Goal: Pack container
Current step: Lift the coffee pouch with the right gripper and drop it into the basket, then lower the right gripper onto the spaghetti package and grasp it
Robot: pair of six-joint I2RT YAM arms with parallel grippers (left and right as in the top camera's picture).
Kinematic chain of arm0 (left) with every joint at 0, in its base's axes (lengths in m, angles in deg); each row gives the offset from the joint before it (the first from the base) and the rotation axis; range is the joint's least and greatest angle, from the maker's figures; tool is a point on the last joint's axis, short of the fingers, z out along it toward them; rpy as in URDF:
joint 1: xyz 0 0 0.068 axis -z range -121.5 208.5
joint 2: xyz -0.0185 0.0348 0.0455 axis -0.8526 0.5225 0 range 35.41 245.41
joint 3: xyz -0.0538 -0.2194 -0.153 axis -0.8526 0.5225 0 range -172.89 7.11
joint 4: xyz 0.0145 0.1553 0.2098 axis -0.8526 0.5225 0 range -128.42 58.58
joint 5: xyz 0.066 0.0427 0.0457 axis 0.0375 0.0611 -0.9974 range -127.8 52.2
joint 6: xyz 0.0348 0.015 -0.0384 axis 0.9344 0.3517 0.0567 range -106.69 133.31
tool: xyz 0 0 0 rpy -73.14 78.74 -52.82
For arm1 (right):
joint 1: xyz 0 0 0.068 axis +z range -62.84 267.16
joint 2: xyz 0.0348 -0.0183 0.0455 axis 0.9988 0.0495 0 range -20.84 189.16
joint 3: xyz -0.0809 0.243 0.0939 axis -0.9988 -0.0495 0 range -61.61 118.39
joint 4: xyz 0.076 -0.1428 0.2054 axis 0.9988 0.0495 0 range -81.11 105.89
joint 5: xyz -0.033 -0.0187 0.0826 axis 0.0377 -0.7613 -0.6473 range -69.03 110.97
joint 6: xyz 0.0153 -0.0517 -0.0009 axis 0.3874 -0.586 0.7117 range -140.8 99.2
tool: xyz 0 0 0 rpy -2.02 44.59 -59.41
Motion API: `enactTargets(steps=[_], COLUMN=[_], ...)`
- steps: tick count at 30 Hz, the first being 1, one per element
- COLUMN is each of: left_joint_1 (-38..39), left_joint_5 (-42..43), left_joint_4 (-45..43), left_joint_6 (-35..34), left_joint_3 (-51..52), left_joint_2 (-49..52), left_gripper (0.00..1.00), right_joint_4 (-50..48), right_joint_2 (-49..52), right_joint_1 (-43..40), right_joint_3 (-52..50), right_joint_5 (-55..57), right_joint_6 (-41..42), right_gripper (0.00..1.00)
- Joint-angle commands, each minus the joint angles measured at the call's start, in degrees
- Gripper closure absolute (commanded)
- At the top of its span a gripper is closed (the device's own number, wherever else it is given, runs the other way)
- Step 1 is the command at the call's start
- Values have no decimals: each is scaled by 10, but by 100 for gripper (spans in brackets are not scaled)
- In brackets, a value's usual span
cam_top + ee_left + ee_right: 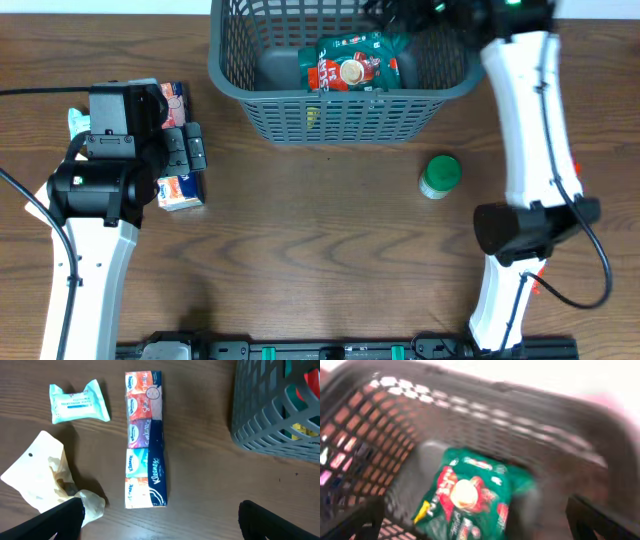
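The dark grey slotted basket stands at the back centre; it also shows in the left wrist view and in the right wrist view. A green and red snack bag lies inside it, also in the right wrist view. My right gripper hangs open and empty above the bag, over the basket's right side. My left gripper is open and empty above a long Kleenex tissue pack, which also shows overhead.
A small green-lidded jar stands on the table in front of the basket's right end. A pale blue wipes packet and a cream crumpled bag lie left of the tissue pack.
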Motion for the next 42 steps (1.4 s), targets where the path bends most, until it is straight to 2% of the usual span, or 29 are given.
enactTargets(steps=[1,5,7,14,16,25,29,35,38,42], left_joint_1=[-2,-2,-2,-2,-2,-2,-2,-2,-2,-2], left_joint_5=[-5,-5,-5,-5,-5,-5,-5,-5,-5,-5], left_joint_4=[2,2,2,2,2,2,0,-7,-7,-7], left_joint_6=[8,8,8,16,16,16,19,19,19,19], left_joint_3=[-12,-12,-12,-12,-12,-12,-12,-12,-12,-12], left_joint_2=[0,0,0,0,0,0,0,0,0,0], left_gripper=[2,1,1,1,1,2,2,2,1,1], right_joint_4=[80,226,294,300,300,297,254,130,26,-103], right_joint_2=[-7,-7,-7,-33,-66,-295,-358,-377,-375,-363], right_joint_1=[-43,-114,-158,-257,-276,-374,-403,-419,-425,-441], right_joint_3=[94,169,185,142,89,-275,-423,-626,-733,-845], right_joint_5=[115,205,226,108,98,150,165,166,167,167], right_joint_6=[111,218,243,215,210,181,157,126,68,45], right_gripper=[1,1,1,1,1,1,1,1,1,1])
